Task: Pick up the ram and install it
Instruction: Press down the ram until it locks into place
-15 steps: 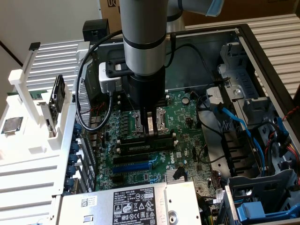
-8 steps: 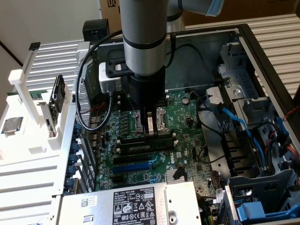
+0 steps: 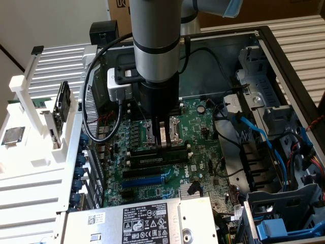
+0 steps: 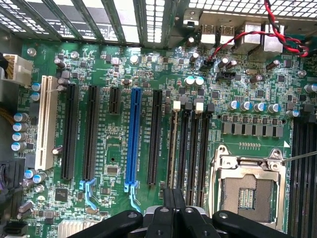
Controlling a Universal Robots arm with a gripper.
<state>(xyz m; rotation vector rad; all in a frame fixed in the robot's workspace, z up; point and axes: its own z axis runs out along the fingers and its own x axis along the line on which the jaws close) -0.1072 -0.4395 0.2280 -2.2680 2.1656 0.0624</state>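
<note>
Right now my tool [image 3: 162, 136] hangs straight over the memory slots [image 3: 158, 154], fingers pressed together on the ram [image 4: 171, 153], which stands on edge in the slot nearest the blue slot [image 4: 133, 136]. Its long axis runs along that slot, parallel to the empty black ones beside the processor socket [image 4: 247, 191].

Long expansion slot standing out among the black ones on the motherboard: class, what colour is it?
Blue long plastic slot; clearest in the wrist view.
</note>
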